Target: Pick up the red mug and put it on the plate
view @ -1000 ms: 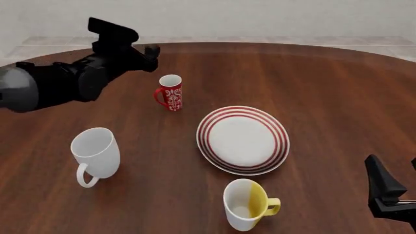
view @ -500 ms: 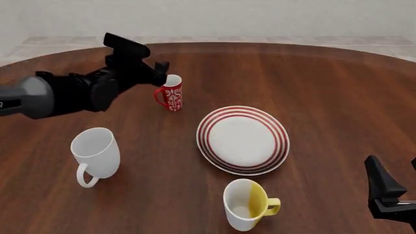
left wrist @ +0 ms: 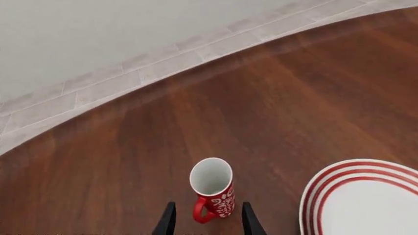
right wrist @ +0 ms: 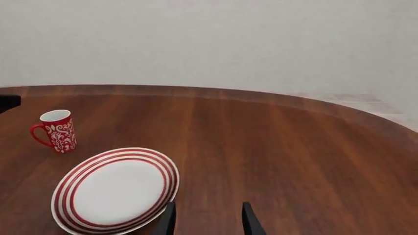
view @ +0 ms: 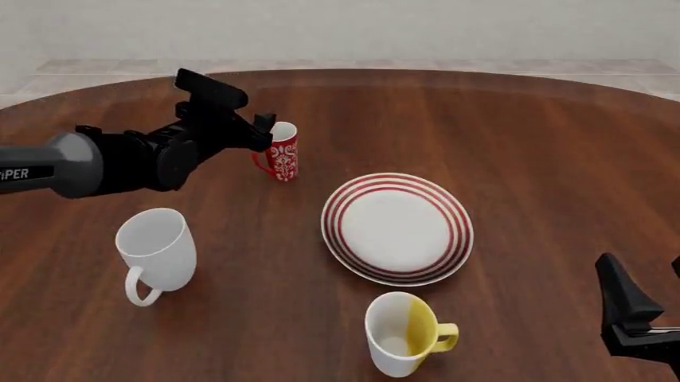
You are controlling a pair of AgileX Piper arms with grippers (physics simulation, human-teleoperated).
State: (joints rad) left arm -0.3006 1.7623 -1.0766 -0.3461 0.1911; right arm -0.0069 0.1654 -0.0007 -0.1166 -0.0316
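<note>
Bright, even, sharp render; soft faint shadows, no glare

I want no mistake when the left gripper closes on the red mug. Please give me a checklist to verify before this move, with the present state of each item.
1. Left gripper open: ok, both fingers stand apart.
2. Red mug lined up between the fingers: ok in the left wrist view; its lower body and handle sit in the gap.
3. Red mug upright on the table: ok.
4. Fingers far enough around the mug body: cannot tell; only the tips show.
5. Plate free to receive the mug: ok, nothing lies on it.
6. Right gripper away from the path: ok, it is at the near right edge.
</note>
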